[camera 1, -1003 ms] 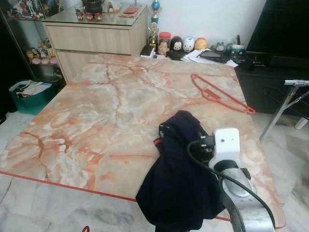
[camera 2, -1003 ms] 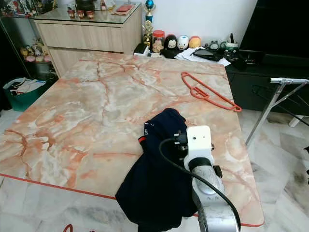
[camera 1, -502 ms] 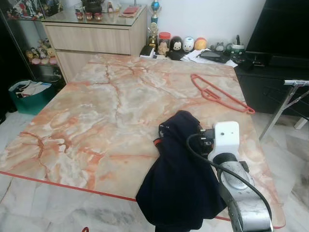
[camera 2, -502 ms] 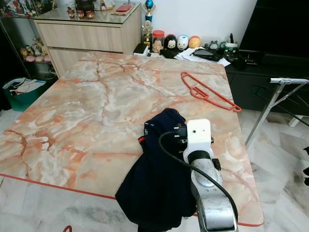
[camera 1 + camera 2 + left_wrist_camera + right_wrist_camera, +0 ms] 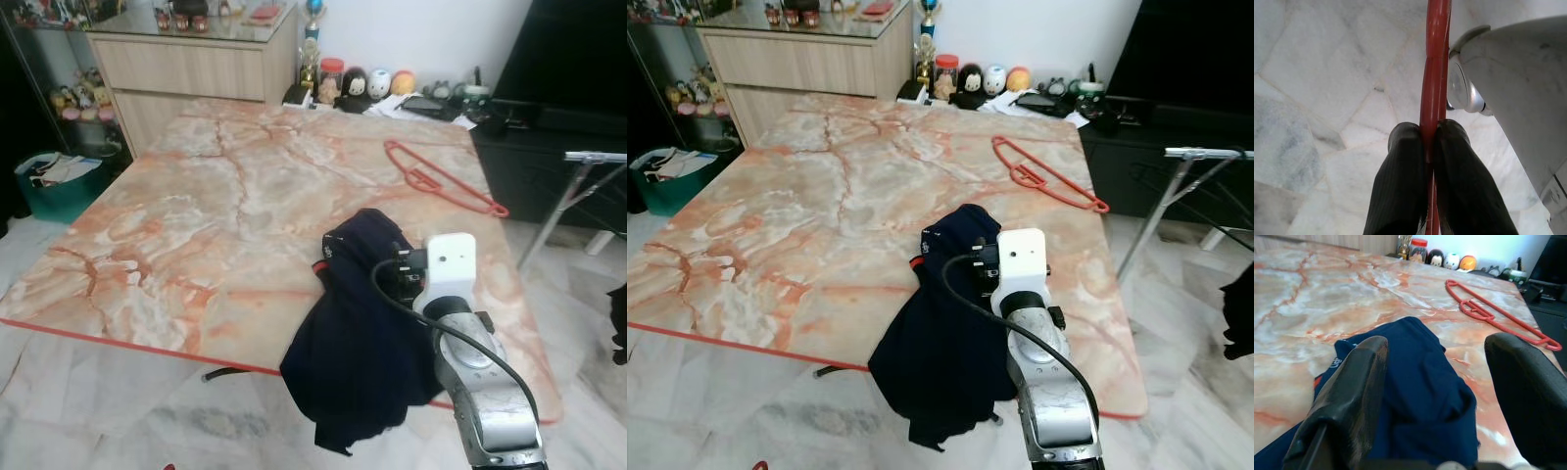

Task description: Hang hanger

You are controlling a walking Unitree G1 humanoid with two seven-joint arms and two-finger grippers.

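A navy garment [image 5: 358, 338] lies crumpled on the marble table [image 5: 216, 215] and hangs over its near edge. My right gripper [image 5: 1435, 357] hovers just above the garment's top fold, open, one finger [image 5: 1352, 382] on each side of the cloth. A thin red hanger [image 5: 443, 179] lies flat on the table's far right corner, beyond the garment. My left gripper [image 5: 1431, 134] hangs low over the floor tiles, shut on the bar of a second red hanger [image 5: 1435, 58].
A wooden cabinet [image 5: 196, 64] and a row of small figurines [image 5: 367, 83] stand behind the table. A green bin [image 5: 54, 181] sits on the floor at the left. On the right are a black TV unit [image 5: 558, 137] and a metal rack [image 5: 593, 159].
The head camera has pulled back, so more of the floor under the table's near edge shows. My right gripper has edged forward over the garment. The hanger on the table lies as before.
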